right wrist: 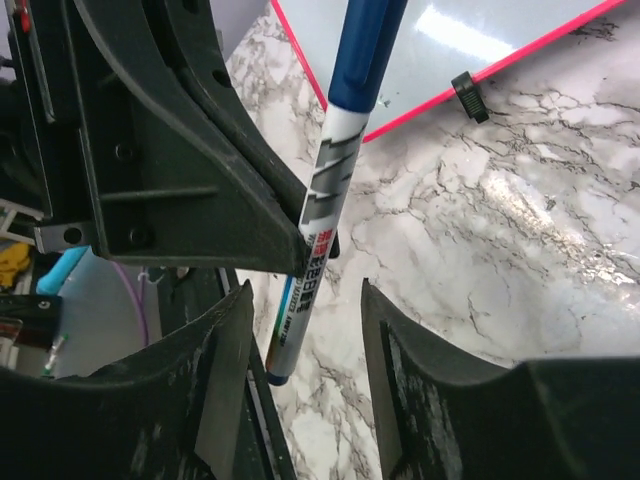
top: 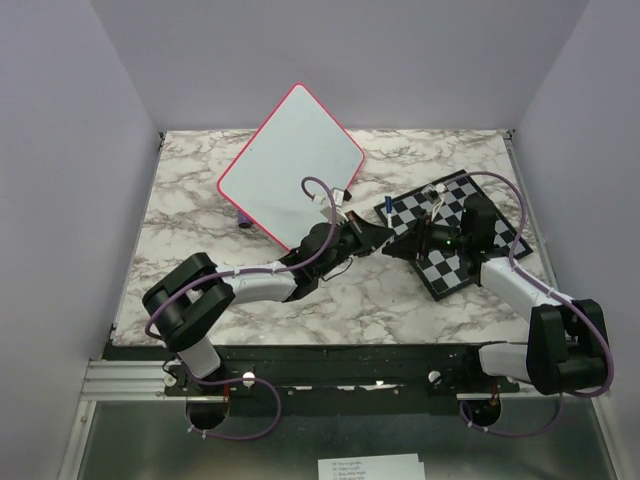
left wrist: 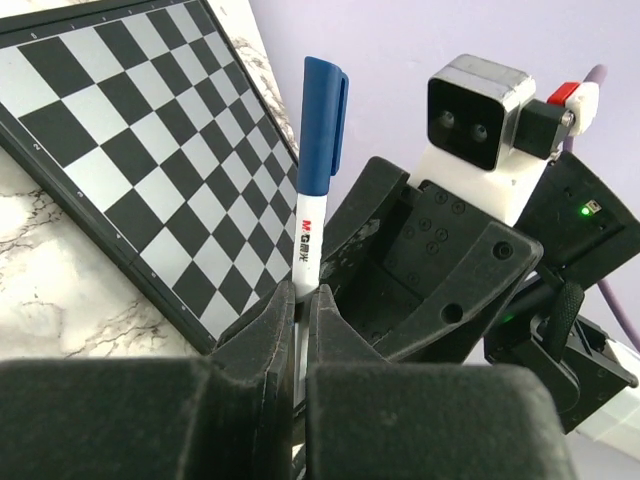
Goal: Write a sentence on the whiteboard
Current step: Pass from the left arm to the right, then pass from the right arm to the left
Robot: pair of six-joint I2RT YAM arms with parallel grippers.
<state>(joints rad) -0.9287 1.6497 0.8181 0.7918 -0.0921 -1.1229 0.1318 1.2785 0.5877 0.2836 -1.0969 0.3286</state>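
1. The left claw (left wrist: 297, 300) is clamped on the barrel of a blue-capped marker (left wrist: 318, 180) above the marble table (top: 200, 210), the capped end sticking out beyond its fingers.
2. The right claw (right wrist: 305, 290) faces it from the right with its fingers half open. They stand either side of the marker's lower end and grip nothing.
3. The whiteboard (top: 290, 160) lies on the far middle of the table, turned cornerwise. No writing shows on its face in the overhead view.
4. The whiteboard sits to the far left of both claws. The left arm, which reaches across just beside its near corner, is the nearer of the two.
5. The right arm works over the chessboard (top: 455, 195) on the right side of the table, farther from the writing surface.
6. With the cap (left wrist: 325, 110) on, writing cannot yet begin. The next move likely turns on the right claw closing on the marker so the cap can be pulled off along the barrel's long axis.
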